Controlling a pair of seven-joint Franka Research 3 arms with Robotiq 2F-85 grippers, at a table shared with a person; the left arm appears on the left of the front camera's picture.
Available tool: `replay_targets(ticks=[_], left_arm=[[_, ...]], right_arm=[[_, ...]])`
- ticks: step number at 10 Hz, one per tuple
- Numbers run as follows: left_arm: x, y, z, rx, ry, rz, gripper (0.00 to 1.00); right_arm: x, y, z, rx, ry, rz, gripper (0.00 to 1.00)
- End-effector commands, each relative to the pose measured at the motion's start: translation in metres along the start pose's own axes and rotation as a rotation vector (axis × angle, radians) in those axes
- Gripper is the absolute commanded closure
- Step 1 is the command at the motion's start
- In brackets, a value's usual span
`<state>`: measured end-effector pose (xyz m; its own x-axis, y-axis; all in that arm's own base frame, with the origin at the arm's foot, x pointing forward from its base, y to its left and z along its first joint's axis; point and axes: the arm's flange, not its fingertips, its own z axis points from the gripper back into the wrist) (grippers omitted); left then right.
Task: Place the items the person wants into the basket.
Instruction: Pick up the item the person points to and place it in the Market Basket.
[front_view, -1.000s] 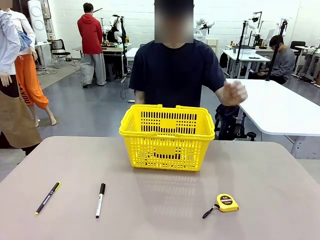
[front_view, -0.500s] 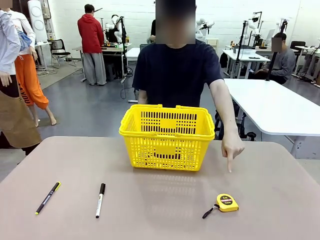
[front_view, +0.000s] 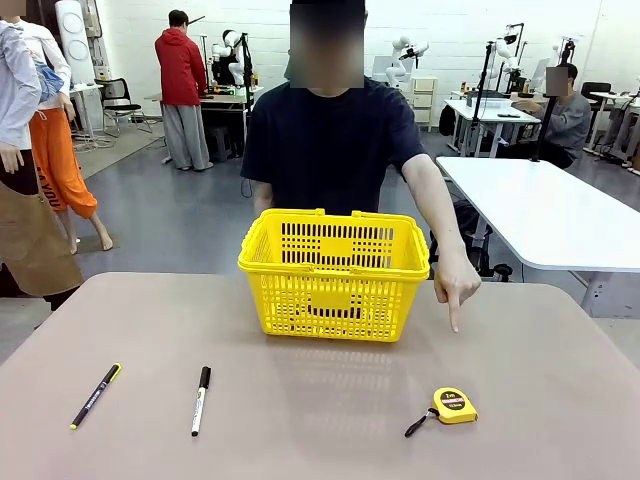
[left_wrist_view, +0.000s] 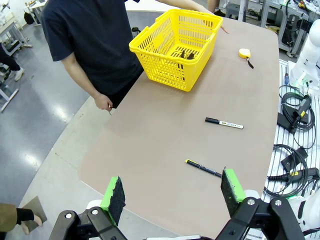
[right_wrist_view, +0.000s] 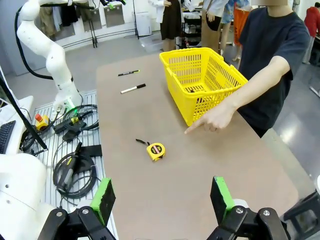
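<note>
The yellow basket (front_view: 335, 300) stands at the table's far middle, in front of the person in the black T-shirt (front_view: 330, 150). The person's hand (front_view: 455, 290) points a forefinger down toward the small yellow tape measure (front_view: 454, 405), which lies on the near right of the table with its black strap. In the right wrist view my right gripper (right_wrist_view: 161, 196) is open above the table's end, well short of the tape measure (right_wrist_view: 155, 150) and the pointing hand (right_wrist_view: 212, 119). My left gripper (left_wrist_view: 173, 190) hangs open far from the basket (left_wrist_view: 165, 70). Dark shapes (left_wrist_view: 186, 54) lie inside it, too small to identify.
A black pen and a white pen lie on the near left of the brown table (front_view: 320, 420). Cables and boxes (right_wrist_view: 75, 125) sit on a rack beside the table, next to my left arm's white base (right_wrist_view: 45, 50). Other people and tables stand farther off.
The person's raised fist came down to the table's right side and now points a finger toward the tape measure. The tape measure, pens and basket have not moved.
</note>
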<state>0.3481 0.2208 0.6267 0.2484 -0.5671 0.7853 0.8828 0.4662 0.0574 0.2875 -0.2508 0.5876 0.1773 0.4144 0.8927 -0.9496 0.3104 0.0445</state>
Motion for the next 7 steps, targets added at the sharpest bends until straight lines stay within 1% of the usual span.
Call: replay_targets(ticks=[1,2,3,4,5,6,7], left_arm=[[-0.001,0.000,0.000,-0.003,-0.023,-0.020,0.00],[-0.001,0.000,0.000,-0.003,-0.023,-0.020,0.00],[-0.001,0.000,0.000,-0.003,-0.023,-0.020,0.00],[-0.001,0.000,0.000,-0.003,-0.023,-0.020,0.00],[-0.001,0.000,0.000,-0.003,-0.023,-0.020,0.00],[-0.001,0.000,0.000,-0.003,-0.023,-0.020,0.00],[-0.001,0.000,0.000,-0.003,-0.023,-0.020,0.00]], right_arm=[[0.000,0.000,0.000,0.000,0.000,0.000,0.00],[0.033,0.016,-0.033,-0.059,0.068,-0.109,0.00],[0.070,0.032,-0.081,-0.093,0.210,-0.178,0.00],[0.096,0.045,-0.126,-0.127,0.330,-0.257,0.00],[0.112,0.057,-0.168,-0.198,0.431,-0.340,0.00],[0.120,0.065,-0.205,-0.184,0.509,-0.390,0.00],[0.121,0.065,-0.242,-0.220,0.556,-0.436,0.00]])
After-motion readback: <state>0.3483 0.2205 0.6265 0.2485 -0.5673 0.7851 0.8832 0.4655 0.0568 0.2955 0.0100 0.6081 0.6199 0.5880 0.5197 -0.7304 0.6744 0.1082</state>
